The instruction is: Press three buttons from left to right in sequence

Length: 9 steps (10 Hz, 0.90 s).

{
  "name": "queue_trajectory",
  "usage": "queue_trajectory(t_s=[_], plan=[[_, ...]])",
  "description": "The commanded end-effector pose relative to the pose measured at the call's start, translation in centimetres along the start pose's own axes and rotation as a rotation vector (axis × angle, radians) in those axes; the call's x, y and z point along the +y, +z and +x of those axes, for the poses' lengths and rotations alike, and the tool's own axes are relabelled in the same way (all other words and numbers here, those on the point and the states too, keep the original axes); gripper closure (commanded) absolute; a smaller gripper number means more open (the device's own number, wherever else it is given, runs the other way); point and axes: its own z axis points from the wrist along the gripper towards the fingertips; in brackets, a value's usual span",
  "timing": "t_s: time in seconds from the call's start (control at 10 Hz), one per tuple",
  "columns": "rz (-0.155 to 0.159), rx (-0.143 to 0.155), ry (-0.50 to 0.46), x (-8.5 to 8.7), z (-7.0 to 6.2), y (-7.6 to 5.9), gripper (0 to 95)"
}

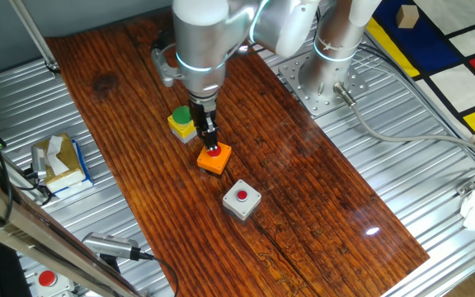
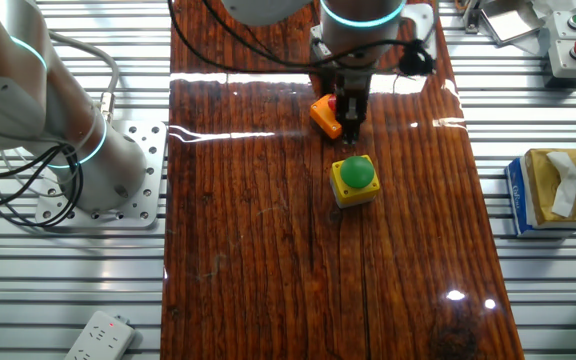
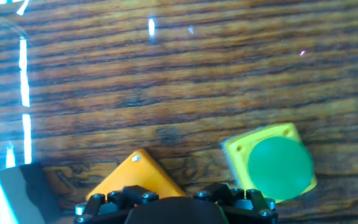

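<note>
Hand [image 1: 212,145] above the red cap of the orange button box [image 1: 214,158], tips not touching it; spread or pressed together cannot be told in any view. On the wooden table [image 1: 303,190], three boxes in a slanted row, taken left to right in one fixed view: yellow button box with green cap [image 1: 182,122] just beside the hand, orange box in the middle beneath the tips, grey button box with red cap [image 1: 242,200] near but apart. From the other fixed view, hand [image 2: 349,122] over the orange box [image 2: 323,116], largely hidden behind the fingers, yellow box [image 2: 354,179] nearer the camera. Hand view: grey box corner [image 3: 11,196] at lower left, orange box [image 3: 134,175] at bottom centre, yellow box [image 3: 271,162] to the right. Off the table: tissue box [image 1: 58,161] at left, pale red-capped button [image 1: 48,281] at bottom left.
</note>
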Motion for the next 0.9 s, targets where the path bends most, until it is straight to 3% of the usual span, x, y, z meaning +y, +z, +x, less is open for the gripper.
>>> queue_trajectory(t_s=[0.1,0.5,0.9], plan=[[0.008,-0.007,0.046,0.1,0.4,0.1,19.0],[-0.002,-0.026,0.042,-0.3,1.8,0.9,19.0],[-0.003,-0.035,0.033,-0.6,2.2,1.1,19.0]])
